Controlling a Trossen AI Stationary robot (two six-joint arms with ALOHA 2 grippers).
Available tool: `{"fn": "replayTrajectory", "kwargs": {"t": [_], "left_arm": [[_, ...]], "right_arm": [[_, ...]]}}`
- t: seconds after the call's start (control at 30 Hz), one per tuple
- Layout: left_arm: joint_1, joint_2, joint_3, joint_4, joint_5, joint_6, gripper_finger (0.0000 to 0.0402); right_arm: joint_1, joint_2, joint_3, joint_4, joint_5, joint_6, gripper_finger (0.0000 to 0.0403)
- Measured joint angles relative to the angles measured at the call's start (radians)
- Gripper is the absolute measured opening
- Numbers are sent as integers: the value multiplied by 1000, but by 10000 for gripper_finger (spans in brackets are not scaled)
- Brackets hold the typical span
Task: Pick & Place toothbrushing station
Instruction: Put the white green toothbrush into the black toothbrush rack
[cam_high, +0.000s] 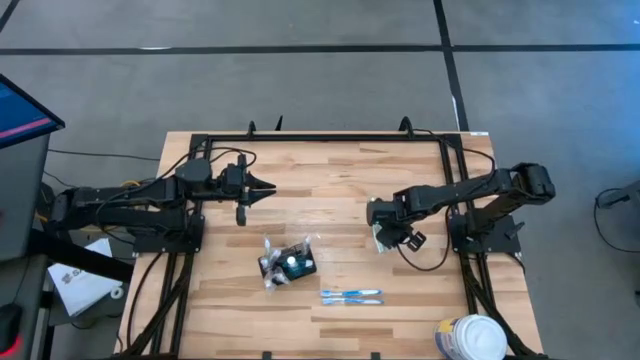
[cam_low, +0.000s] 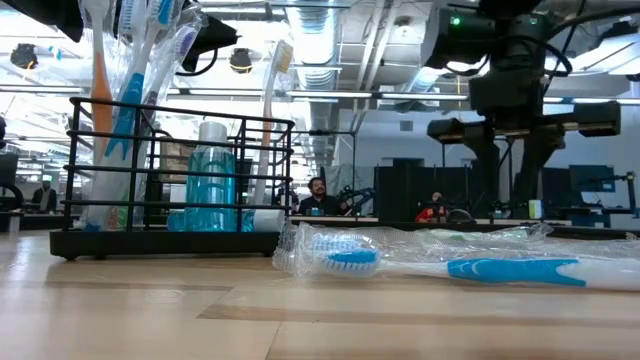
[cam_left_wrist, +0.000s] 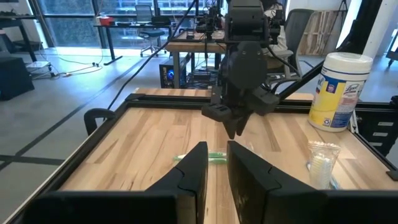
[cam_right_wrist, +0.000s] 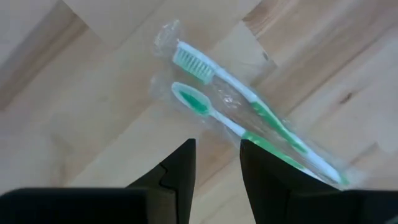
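Over the desk (cam_high: 330, 215), right pincer (cam_right_wrist: 217, 158): pointing down, narrowly parted, empty; both wrist views show green toothbrushes (cam_right_wrist: 242, 109)
Left pincer (cam_high: 268, 188): level, near-closed, empty
Toothbrushing station (cam_high: 288, 262): mid-desk

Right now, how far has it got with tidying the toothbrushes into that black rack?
Done: the black wire rack already holds several toothbrushes. In hand: the right gripper hovers open over a wrapped green toothbrush pair, gripping nothing yet. Left: that pair and the wrapped blue toothbrushes lie on the table. The left gripper waits.
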Motion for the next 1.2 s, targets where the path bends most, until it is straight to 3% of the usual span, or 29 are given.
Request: {"fn": "replayTrajectory", "kwargs": {"t": [0.17, 0.5, 0.7, 1.2], "left_arm": [[0, 0, 0, 0, 0, -1, 53], [0, 0, 0, -1, 0, -3, 53], [0, 0, 1, -1, 0, -3, 53], [0, 0, 1, -1, 0, -3, 53]], "right_arm": [[24, 9, 0, 6, 79, -7, 115], [38, 151, 2, 42, 93, -3, 115], [75, 191, 21, 49, 241, 135, 115], [87, 193, 19, 128, 214, 151, 115]]}}
